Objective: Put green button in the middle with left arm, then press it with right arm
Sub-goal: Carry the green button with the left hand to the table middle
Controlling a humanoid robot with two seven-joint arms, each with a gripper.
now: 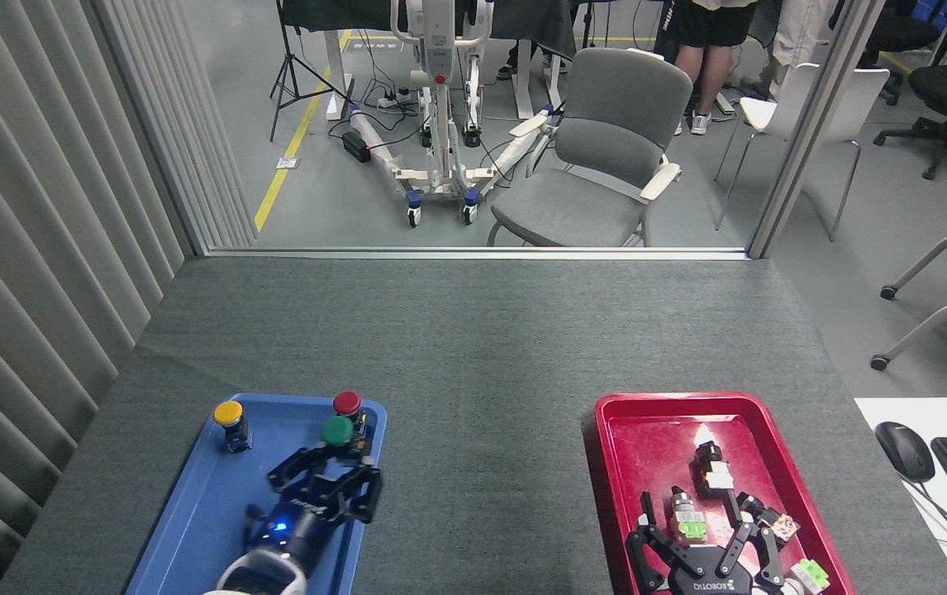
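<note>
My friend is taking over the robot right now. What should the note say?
Left pincer: shut on the green button, carrying it over the blue tray, close beside the red button.
Right pincer: open, empty, over the red tray.
Yellow button stands in the blue tray.
Done: green button gripped.
Left: set it on the bare grey mat between the trays, let go, then press it with the right arm.
</note>
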